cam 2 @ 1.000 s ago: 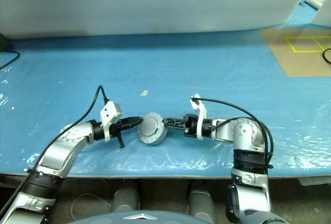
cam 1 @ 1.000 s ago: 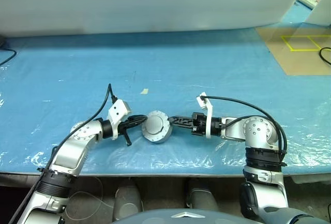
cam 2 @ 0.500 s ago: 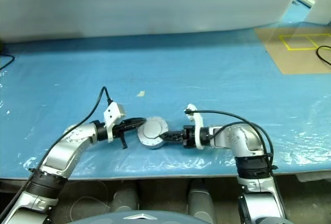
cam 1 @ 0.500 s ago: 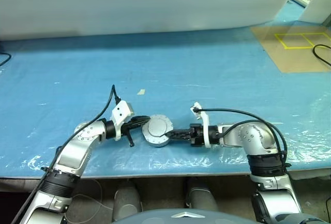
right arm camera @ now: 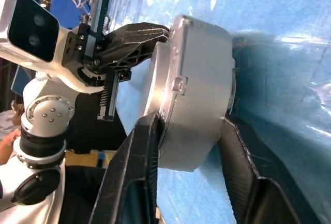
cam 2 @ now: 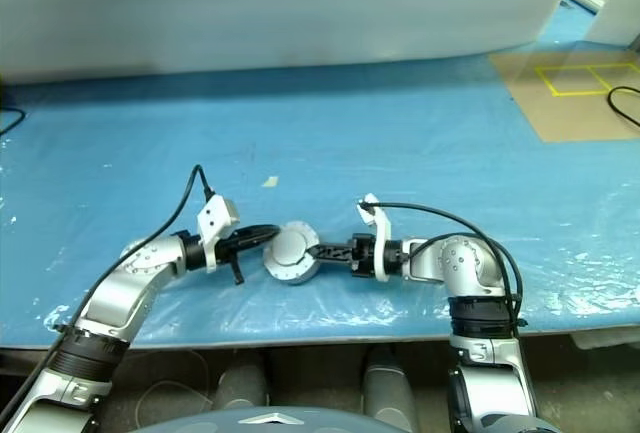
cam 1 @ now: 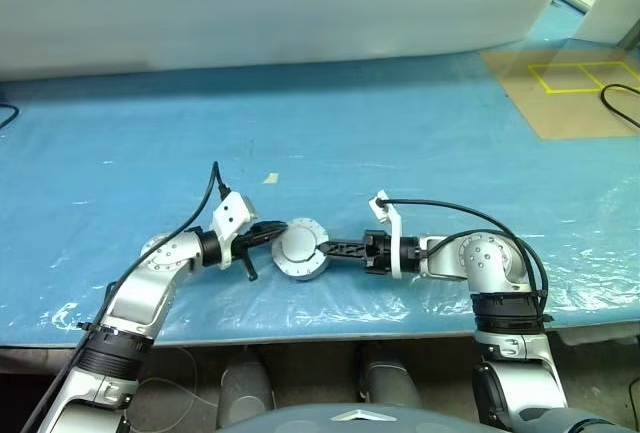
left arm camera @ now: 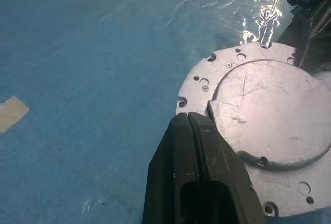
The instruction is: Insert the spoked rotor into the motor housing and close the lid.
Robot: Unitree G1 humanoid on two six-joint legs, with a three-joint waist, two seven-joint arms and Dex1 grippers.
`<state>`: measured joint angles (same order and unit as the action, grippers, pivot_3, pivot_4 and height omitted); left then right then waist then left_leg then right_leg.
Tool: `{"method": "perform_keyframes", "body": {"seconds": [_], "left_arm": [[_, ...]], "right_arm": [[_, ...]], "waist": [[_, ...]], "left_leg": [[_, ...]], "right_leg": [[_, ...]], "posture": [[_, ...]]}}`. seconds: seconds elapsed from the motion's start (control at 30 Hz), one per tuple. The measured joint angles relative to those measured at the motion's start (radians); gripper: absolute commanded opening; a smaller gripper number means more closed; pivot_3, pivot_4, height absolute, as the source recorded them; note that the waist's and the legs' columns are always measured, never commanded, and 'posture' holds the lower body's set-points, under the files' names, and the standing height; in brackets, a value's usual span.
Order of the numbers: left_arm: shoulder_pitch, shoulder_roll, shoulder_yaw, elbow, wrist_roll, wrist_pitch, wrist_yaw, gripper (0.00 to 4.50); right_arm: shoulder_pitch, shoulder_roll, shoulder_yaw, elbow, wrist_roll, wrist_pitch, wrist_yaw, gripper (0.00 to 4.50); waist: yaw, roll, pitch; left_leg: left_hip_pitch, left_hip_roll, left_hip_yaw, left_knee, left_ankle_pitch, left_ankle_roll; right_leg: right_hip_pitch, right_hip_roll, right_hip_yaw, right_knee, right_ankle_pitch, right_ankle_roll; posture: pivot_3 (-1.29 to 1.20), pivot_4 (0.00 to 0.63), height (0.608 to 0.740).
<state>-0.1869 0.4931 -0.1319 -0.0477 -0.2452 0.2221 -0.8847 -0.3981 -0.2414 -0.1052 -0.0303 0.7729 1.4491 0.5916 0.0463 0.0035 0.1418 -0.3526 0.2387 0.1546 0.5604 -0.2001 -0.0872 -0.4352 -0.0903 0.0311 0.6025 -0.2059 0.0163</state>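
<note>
The motor housing (cam 1: 302,249), a round silver disc, lies near the front middle of the blue table with its flat lid (left arm camera: 269,115) facing up. The spoked rotor is hidden. My left gripper (cam 1: 277,232) is shut, and its joined fingertips (left arm camera: 189,118) rest on the housing's flange against the lid's edge. My right gripper (cam 1: 323,250) reaches in from the opposite side. One of its fingers (right arm camera: 147,146) lies on the top face and the other under the housing (right arm camera: 196,79), clamping it. The left gripper (right arm camera: 137,35) also appears in the right wrist view.
A small scrap of tape (cam 1: 270,178) lies on the blue sheet behind the housing. A brown board (cam 1: 570,93) with yellow tape lines sits at the far right beside a black cable (cam 1: 618,103). A white panel (cam 1: 280,3) closes the back. The table's front edge (cam 1: 300,333) runs just below both arms.
The whole picture has shifted with the camera. The housing stays between the two grippers. The right forearm dipped slightly half a second ago and is level again.
</note>
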Motion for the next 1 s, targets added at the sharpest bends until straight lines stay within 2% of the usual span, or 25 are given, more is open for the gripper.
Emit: {"method": "perform_keyframes", "body": {"seconds": [0.2,0.3,0.43,0.63,0.73,1.0], "left_arm": [[0.0,-0.088,0.065,0.007,-0.092,0.083,0.056,0.0],[-0.008,-0.118,0.141,0.007,-0.177,0.154,0.094,0.0],[-0.054,-0.161,0.292,0.008,-0.327,0.263,0.176,0.0],[-0.066,-0.178,0.383,0.012,-0.45,0.389,0.25,0.0],[-0.049,-0.189,0.412,0.013,-0.509,0.457,0.283,0.62],[-0.063,-0.262,0.508,0.018,-0.707,0.6,0.405,3.38]], "right_arm": [[-0.003,-0.003,0.005,-0.001,0.015,0.003,0.004,1.3],[-0.006,0.009,-0.012,-0.001,0.027,0.01,0.004,1.3],[-0.02,0.067,-0.081,0.029,0.04,0.031,-0.029,1.3],[-0.1,0.174,-0.241,0.108,0.066,0.009,-0.116,1.3],[-0.146,0.206,-0.341,0.145,0.095,-0.022,-0.169,1.3],[-0.171,0.274,-0.45,0.177,0.115,-0.106,-0.287,1.3]], "waist": [[-0.004,0.0,0.0],[-0.005,-0.001,0.0],[-0.003,-0.002,0.001],[0.001,-0.004,0.004],[0.003,-0.004,0.004],[0.009,-0.005,0.005]], "left_leg": [[-0.003,0.001,0.0,0.0,0.0,0.0],[-0.007,0.001,0.0,0.0,0.0,0.0],[-0.009,0.001,0.0,0.001,0.0,0.0],[-0.013,0.001,-0.001,0.001,0.0,0.0],[-0.014,0.001,-0.001,0.001,0.0,0.0],[-0.015,0.001,-0.002,0.001,-0.001,-0.002]], "right_leg": [[-0.003,0.001,0.0,0.0,0.001,-0.001],[-0.006,0.001,-0.001,0.0,0.0,-0.002],[-0.007,0.001,-0.001,-0.001,0.001,-0.002],[-0.009,0.001,-0.002,-0.001,0.001,-0.002],[-0.009,0.001,-0.002,-0.001,0.001,-0.002],[-0.009,0.001,-0.003,-0.001,0.002,0.0]], "posture": [[0.0,0.15,0.74],[0.0,0.15,0.74],[0.0,0.15,0.74],[0.0,0.15,0.74],[0.0,0.15,0.74],[0.0,0.15,0.74]]}}
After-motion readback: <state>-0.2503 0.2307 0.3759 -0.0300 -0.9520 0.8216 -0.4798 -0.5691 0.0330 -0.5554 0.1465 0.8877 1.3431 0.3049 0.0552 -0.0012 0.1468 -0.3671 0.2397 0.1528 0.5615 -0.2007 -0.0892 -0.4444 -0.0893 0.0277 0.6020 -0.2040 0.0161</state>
